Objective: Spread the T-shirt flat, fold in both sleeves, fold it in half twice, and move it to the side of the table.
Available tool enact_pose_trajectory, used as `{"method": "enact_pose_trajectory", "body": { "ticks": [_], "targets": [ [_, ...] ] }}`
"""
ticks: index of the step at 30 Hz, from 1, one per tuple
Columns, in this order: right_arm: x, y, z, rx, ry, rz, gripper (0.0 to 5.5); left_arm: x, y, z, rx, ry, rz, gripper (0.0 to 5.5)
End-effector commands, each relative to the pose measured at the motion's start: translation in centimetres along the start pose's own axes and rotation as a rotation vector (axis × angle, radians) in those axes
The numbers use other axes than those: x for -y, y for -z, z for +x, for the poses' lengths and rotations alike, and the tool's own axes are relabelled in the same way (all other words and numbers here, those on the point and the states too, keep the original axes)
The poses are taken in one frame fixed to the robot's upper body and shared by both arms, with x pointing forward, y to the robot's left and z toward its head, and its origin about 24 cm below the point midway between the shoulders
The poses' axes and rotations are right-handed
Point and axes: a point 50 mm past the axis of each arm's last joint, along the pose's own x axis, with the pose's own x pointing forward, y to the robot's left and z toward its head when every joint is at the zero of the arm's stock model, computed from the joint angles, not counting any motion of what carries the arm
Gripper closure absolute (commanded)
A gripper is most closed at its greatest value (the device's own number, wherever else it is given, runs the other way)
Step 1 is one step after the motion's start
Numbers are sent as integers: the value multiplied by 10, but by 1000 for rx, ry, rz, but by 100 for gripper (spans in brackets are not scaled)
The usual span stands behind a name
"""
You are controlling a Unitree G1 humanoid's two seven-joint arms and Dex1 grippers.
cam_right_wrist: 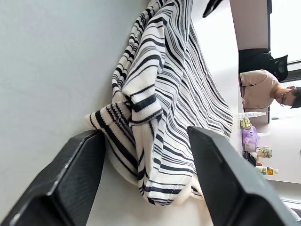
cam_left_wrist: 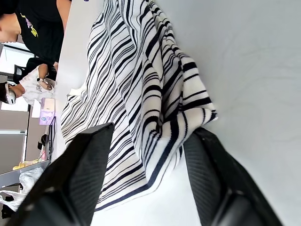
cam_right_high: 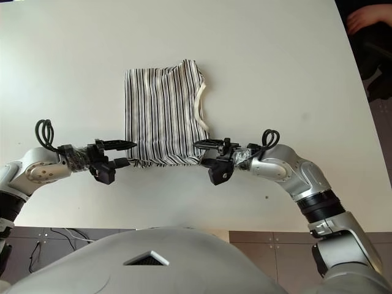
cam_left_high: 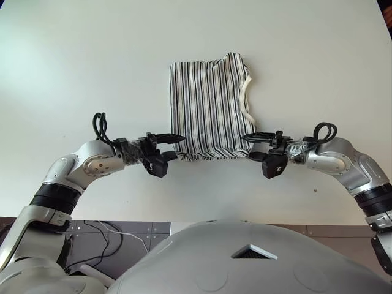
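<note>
- The striped T-shirt (cam_left_high: 208, 107) is seen lying on the white table (cam_left_high: 73, 61), about mid-table and just ahead of both arms.
- The shirt is folded into an upright rectangle, with no sleeves sticking out.
- The white neckline (cam_left_high: 247, 98) is seen along the shirt's right edge, toward the far end.
- The left gripper (cam_left_high: 177, 147) is placed at the shirt's near left corner. It is held open, and its fingers (cam_left_wrist: 89, 160) are spread with the bunched corner between them, not pinched.
- The right gripper (cam_left_high: 248, 147) is placed at the near right corner. It is also held apart, with the rolled hem lying between its two fingers (cam_right_wrist: 80, 174).
- The near edge is seen rumpled at both corners, while the rest of the shirt lies flat.
</note>
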Motion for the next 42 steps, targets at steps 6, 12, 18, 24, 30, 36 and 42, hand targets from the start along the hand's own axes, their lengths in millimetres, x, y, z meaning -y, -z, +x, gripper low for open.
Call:
{"method": "enact_pose_trajectory", "body": {
  "ticks": [6, 12, 18, 24, 30, 36, 42],
  "targets": [
    [-24, 2, 1, -18, -114, 88, 279, 18, 3, 4, -23, 105, -21, 433],
    [-20, 9, 7, -42, -77, 95, 399, 18, 3, 5, -18, 94, -26, 523],
    [-20, 17, 2, -76, -58, 107, 521, 19, 4, 4, -28, 88, -37, 536],
    [-16, 8, -5, -3, 3, 157, 540, 16, 4, 4, -8, 43, -61, 536],
    [-13, -18, -23, 175, 28, 367, 540, 15, -31, -16, 177, -89, -258, 538],
    [4, -36, -43, 308, 59, 588, 540, -3, -52, -31, 293, -301, -473, 538],
    [28, -16, -40, 301, 207, 719, 540, -13, -22, -24, 119, -411, -508, 538]
  ]
}}
